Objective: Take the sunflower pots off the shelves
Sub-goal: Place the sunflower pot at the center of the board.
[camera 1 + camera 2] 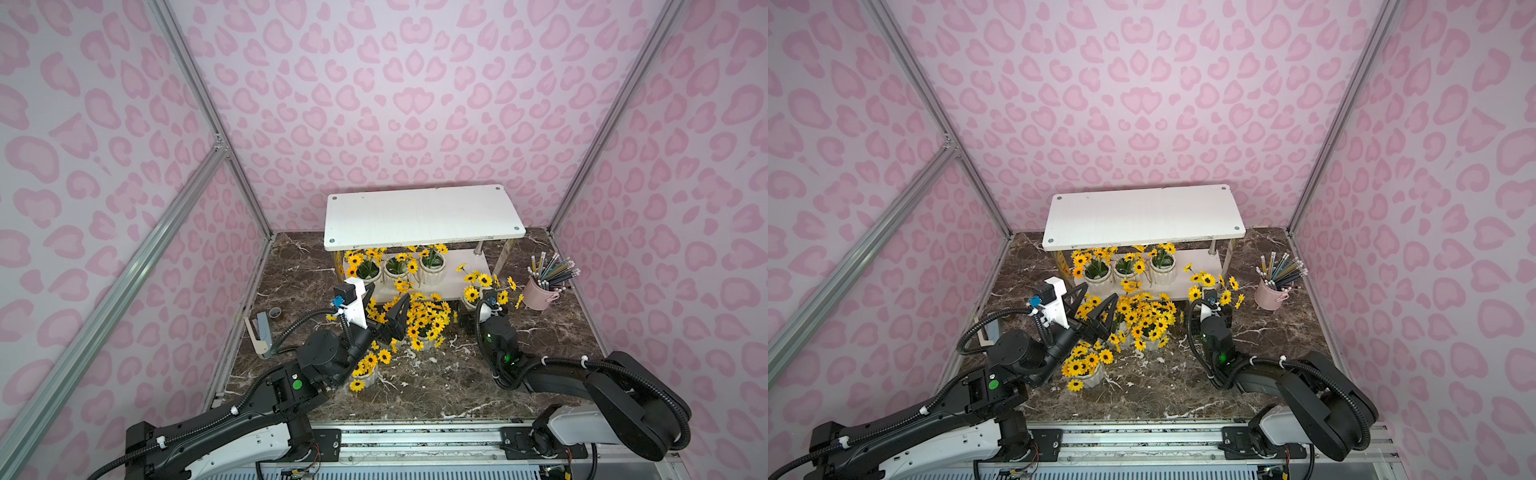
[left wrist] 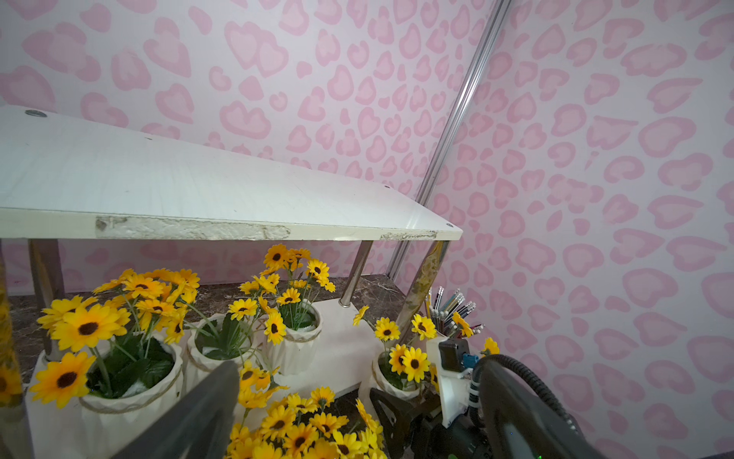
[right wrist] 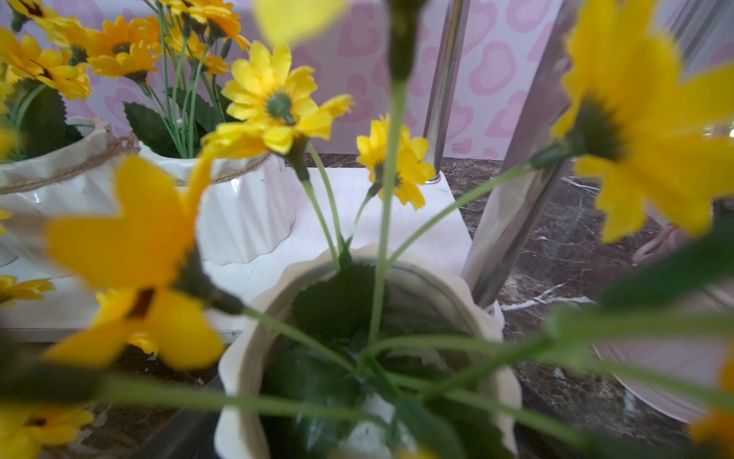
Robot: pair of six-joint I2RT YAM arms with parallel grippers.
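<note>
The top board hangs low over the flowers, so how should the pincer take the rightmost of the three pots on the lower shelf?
Probably by the ribbed body of that pot, below its twine band, coming level from the front: the top board blocks a descent, stems fill the mouth, and its right side stands free.

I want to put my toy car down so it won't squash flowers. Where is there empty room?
The top board of the white two-tier rack is bare. The dark marble tabletop is free in front, between the black left arm and right arm. It is crowded before the rack, where white ribbed sunflower pots bunch.
</note>
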